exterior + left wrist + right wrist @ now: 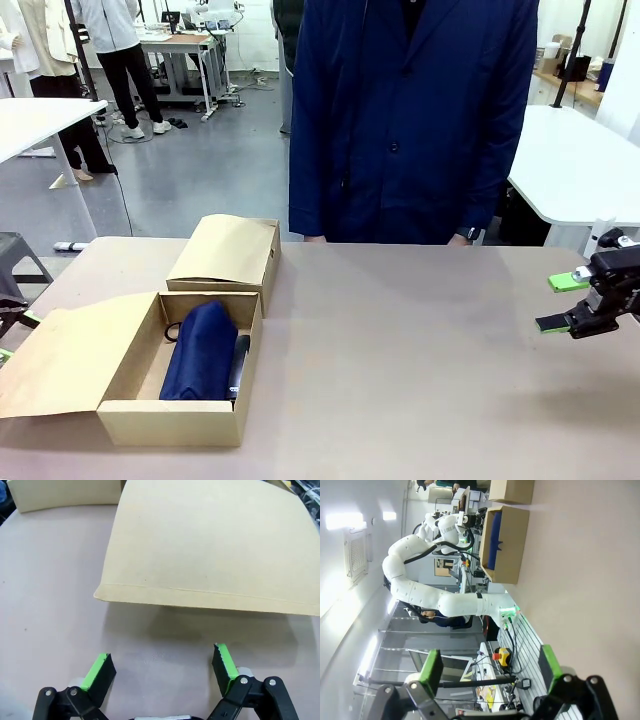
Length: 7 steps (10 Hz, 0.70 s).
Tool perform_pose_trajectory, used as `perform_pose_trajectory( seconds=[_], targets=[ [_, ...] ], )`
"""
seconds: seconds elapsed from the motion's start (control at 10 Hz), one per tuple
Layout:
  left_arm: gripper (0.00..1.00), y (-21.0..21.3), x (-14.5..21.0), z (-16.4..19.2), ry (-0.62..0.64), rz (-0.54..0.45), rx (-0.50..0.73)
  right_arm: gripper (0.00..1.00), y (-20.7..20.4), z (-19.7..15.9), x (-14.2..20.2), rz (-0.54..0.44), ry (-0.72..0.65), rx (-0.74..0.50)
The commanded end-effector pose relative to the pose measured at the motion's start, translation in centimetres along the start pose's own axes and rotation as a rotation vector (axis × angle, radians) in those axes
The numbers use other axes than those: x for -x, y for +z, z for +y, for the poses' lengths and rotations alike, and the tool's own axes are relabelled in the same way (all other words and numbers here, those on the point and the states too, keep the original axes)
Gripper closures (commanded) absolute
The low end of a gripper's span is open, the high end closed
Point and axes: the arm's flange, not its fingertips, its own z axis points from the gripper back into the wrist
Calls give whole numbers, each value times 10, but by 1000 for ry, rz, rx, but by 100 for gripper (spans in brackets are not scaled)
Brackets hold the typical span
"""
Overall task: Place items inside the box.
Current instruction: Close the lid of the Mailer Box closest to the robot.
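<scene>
Nearest, open cardboard box [150, 400] on tan table [400, 360], navy zip pouch [200, 350] inside beside a dark item; closed box [225, 255] behind. Right gripper [566, 302] at table's right edge, fingers wide, empty. Left gripper [162, 666] spread wide above box flap [210, 545]. Person in blue coat [410, 110] opposite.

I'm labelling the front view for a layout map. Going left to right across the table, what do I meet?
Open brown cardboard box's flap → navy fabric pouch inside that box → bare tan tabletop → right hand with green pads, open.
</scene>
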Motion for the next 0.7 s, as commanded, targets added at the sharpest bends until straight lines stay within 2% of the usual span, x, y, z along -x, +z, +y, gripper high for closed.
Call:
perform_pose_trajectory(
  seconds=[0.0, 0.6],
  targets=[
    [0, -12, -2, -8, -6, 19, 38, 0, 1, 2, 1, -1, -4, -6],
    [0, -41, -34, -4, -143, -51, 219, 0, 1, 2, 1, -1, -4, -6]
  ],
)
